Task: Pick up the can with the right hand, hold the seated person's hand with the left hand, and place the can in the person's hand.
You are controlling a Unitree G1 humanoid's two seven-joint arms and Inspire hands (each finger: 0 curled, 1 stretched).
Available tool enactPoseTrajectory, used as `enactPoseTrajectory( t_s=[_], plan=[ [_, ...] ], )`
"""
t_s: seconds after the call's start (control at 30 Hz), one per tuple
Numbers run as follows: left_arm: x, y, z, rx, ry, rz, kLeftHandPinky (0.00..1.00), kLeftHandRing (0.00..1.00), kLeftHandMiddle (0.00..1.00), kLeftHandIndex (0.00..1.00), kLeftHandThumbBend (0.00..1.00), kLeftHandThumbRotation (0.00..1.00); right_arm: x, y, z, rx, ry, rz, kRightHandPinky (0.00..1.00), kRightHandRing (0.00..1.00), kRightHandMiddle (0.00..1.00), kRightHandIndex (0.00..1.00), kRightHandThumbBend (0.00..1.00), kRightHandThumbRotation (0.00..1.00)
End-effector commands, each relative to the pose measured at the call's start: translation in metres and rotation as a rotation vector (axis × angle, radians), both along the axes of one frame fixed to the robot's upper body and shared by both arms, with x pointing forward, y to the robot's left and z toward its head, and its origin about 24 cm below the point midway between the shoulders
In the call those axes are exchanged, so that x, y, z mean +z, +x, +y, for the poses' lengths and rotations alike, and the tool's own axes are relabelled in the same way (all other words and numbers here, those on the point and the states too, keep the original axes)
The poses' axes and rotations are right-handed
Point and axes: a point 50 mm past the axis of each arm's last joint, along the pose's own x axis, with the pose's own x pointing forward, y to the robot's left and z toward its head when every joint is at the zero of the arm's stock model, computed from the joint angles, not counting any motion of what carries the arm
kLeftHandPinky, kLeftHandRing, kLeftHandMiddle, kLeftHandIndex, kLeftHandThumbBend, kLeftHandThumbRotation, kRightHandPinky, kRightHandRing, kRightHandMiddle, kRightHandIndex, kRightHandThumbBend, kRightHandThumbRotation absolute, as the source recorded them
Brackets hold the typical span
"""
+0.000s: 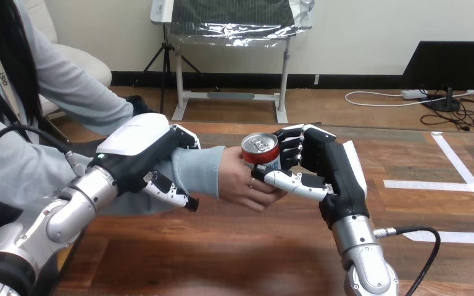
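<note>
The can [260, 150] in the right hand [330, 169] is metal, with a bright, glossy silver top and a smooth red painted side. That hand looks like matt black plastic, with smooth, faintly glossy white shells on its back. The left hand [137, 140] is alike, its broad white shell shiny. Within the left hand's grasp is a grey sleeve [200, 169] of soft, matt knitted cloth. The left forearm [77, 208] and right forearm [361, 246] are silver metal with a satin sheen. Below both hands, the table [222, 246] is brown, grained wood with a dull sheen.

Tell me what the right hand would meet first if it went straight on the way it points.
Probably the person's hand, already cupped against the can that the right hand grips.
</note>
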Motion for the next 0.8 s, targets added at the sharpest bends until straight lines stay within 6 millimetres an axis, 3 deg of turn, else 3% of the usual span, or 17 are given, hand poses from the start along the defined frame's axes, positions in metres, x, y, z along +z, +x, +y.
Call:
enactPoseTrajectory(
  t_s=[0.0, 0.4, 0.5, 0.77],
  plan=[
    [0.0114, 0.0044, -0.0158, -0.037, -0.073, -0.072, 0.47, 0.51, 0.55, 0.57, 0.94, 0.1, 0.0317, 0.017, 0.0137, 0.067, -0.037, -0.121, 0.61, 0.67, 0.69, 0.7, 0.91, 0.12],
    [0.0097, 0.0019, -0.0143, -0.032, -0.081, -0.068, 0.72, 0.75, 0.77, 0.79, 1.0, 0.31, 0.0283, 0.0173, 0.0109, 0.064, -0.113, -0.077, 0.9, 0.9, 0.9, 0.9, 0.99, 0.41],
    [0.0098, 0.0012, -0.0141, -0.033, -0.08, -0.069, 0.8, 0.83, 0.83, 0.85, 1.0, 0.36, 0.0279, 0.017, 0.0099, 0.061, -0.135, -0.076, 0.95, 0.95, 0.94, 0.95, 1.0, 0.49],
    [0.0103, -0.001, -0.0138, -0.043, -0.066, -0.074, 0.89, 0.92, 0.92, 0.93, 1.0, 0.42, 0.0269, 0.0163, 0.0082, 0.055, -0.152, -0.071, 0.99, 0.98, 0.98, 0.99, 1.0, 0.58]
  ],
)
